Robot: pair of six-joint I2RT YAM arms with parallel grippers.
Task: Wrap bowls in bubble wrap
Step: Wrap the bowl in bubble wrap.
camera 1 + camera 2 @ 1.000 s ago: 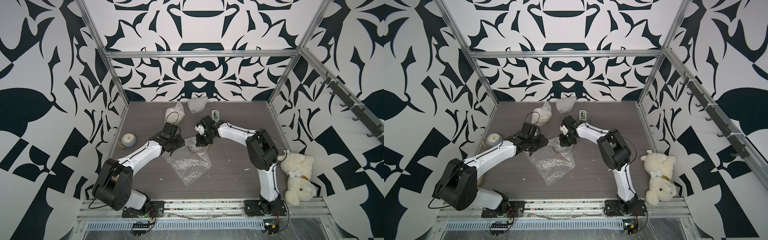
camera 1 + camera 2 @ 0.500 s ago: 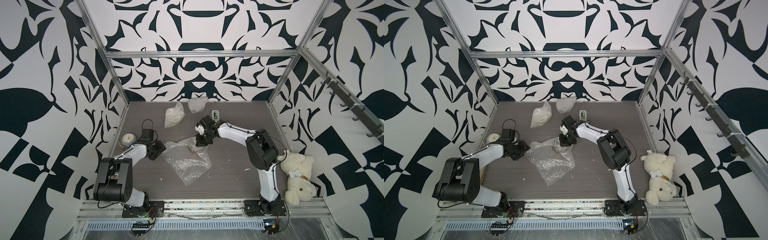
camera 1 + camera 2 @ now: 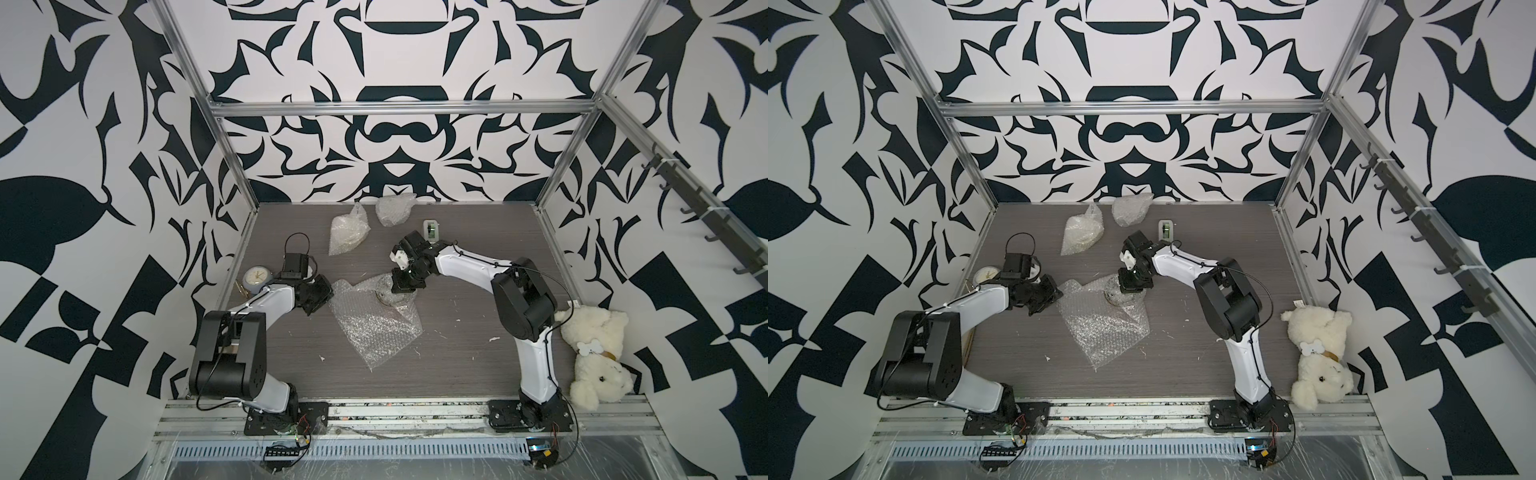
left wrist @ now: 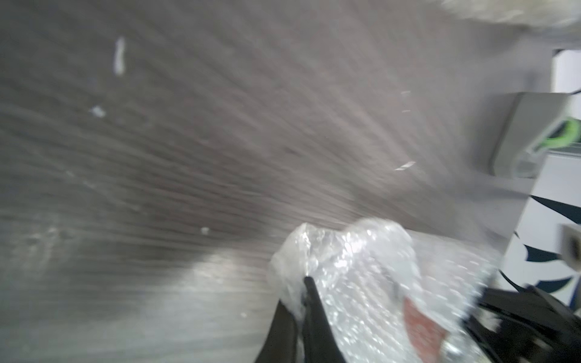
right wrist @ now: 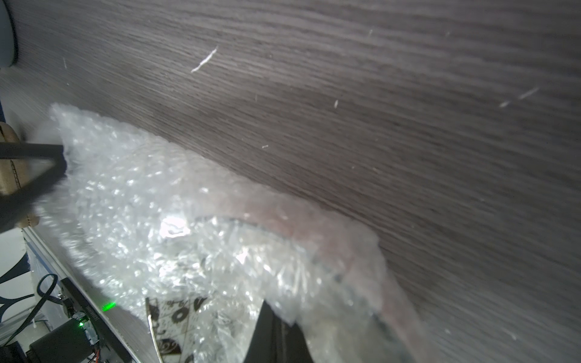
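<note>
Bubble wrap (image 3: pixel 374 320) corner clamped in left pincer (image 4: pixel 306 281) (right pincer (image 5: pixel 273 316) pinches wrap over bowl (image 5: pixel 176 317)).

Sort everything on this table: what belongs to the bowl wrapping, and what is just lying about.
Job in hand:
- bubble wrap sheet
- floral bowl, under the sheet
- two bubble-wrap bundles at the back

Lying about:
- tape dispenser
- clock
- teddy bear

Clear bubble wrap (image 3: pixel 374 328), black-and-white patterned bowl (image 5: pixel 176 316), grey woodgrain table (image 3: pixel 457 365)
</note>
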